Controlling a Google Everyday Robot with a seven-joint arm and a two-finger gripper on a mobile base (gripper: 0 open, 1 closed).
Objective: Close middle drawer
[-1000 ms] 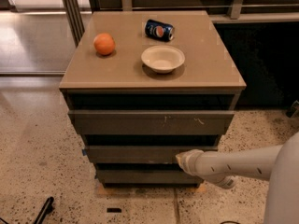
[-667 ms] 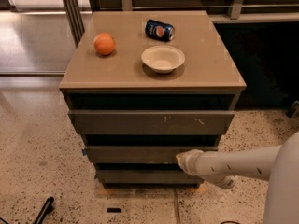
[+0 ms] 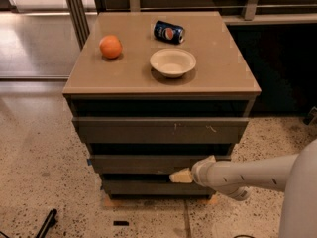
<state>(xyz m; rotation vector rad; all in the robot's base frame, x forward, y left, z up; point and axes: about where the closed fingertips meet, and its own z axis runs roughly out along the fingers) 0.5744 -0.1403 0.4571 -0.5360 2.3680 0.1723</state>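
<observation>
The middle drawer (image 3: 143, 163) is the slim, plain grey-brown front between the taller scratched top front (image 3: 158, 130) and the recessed bottom front (image 3: 148, 187). It juts slightly past the bottom front and sits a little behind the top one. My gripper (image 3: 180, 176) reaches in from the right on the white arm (image 3: 247, 175). Its pale tip lies at the lower edge of the middle drawer front, right of centre, over the dark gap above the bottom drawer. I cannot tell whether it touches the front.
On the cabinet top (image 3: 223, 68) are an orange (image 3: 110, 47), a white bowl (image 3: 173, 62) and a lying Pepsi can (image 3: 168, 31). Speckled floor surrounds the cabinet. A dark object (image 3: 47, 222) lies on the floor at lower left.
The gripper has opened wide at the middle drawer front. The drawer fronts look unmoved.
</observation>
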